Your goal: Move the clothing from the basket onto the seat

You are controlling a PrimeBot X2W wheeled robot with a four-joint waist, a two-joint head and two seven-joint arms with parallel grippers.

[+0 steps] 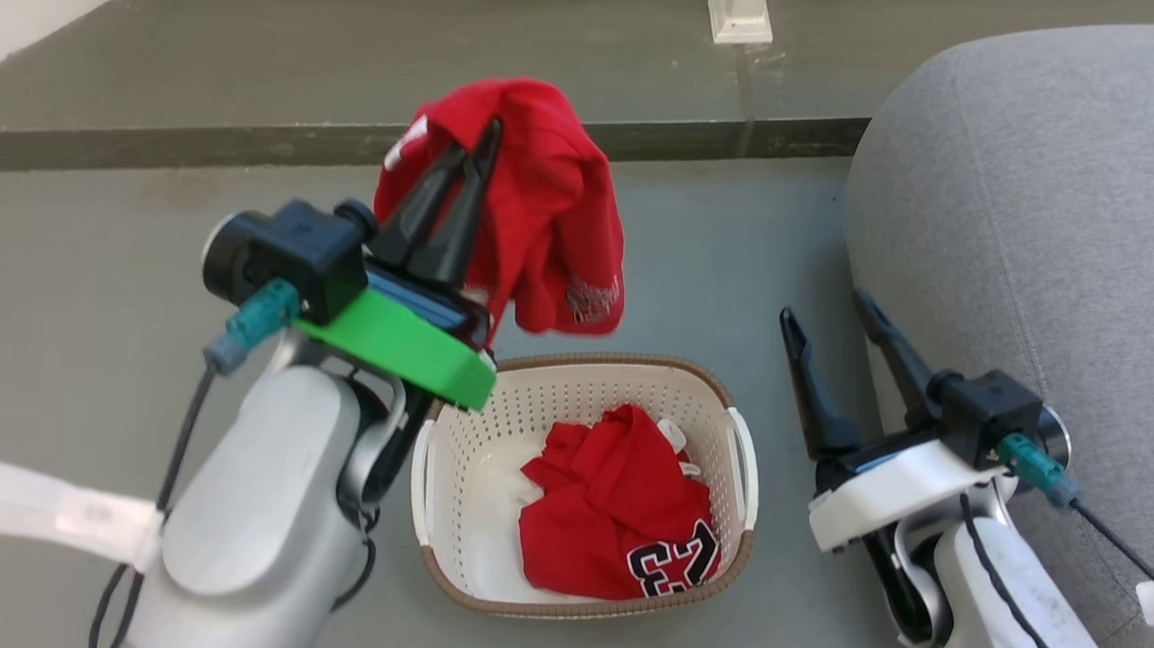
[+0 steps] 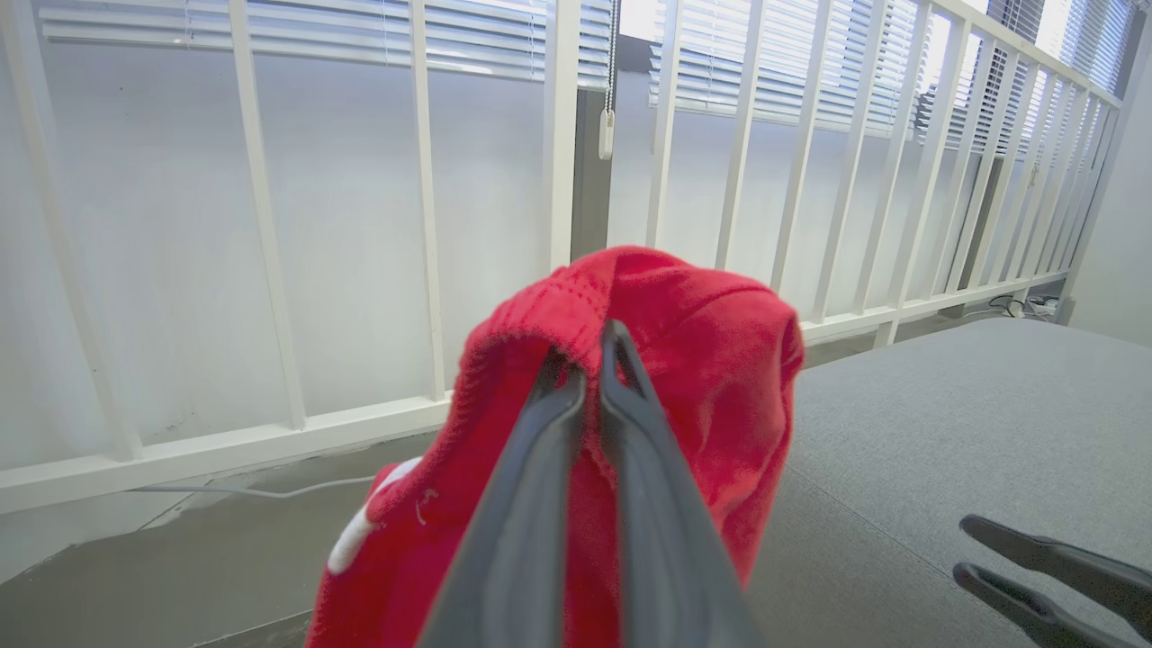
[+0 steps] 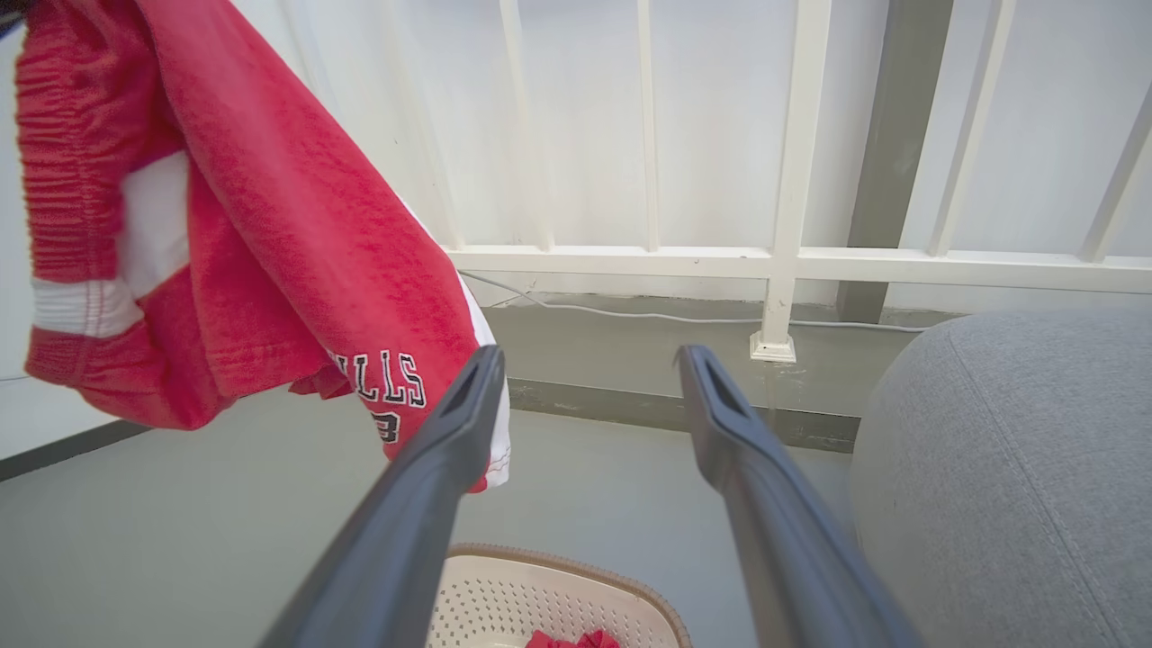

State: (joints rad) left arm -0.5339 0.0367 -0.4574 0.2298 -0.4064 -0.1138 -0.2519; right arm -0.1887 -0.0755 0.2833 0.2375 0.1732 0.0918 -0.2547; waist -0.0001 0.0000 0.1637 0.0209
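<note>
My left gripper (image 1: 478, 140), clamped on the red clothing (image 1: 554, 212), hangs above the basket (image 1: 595, 360); the seat (image 1: 1046, 192) lies to its right.

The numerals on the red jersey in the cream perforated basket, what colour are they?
Black numerals edged in white, clearest in the head view.

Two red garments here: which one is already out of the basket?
The hanging garment, pinched in the left gripper above the basket. The numbered garment lies crumpled inside it.
</note>
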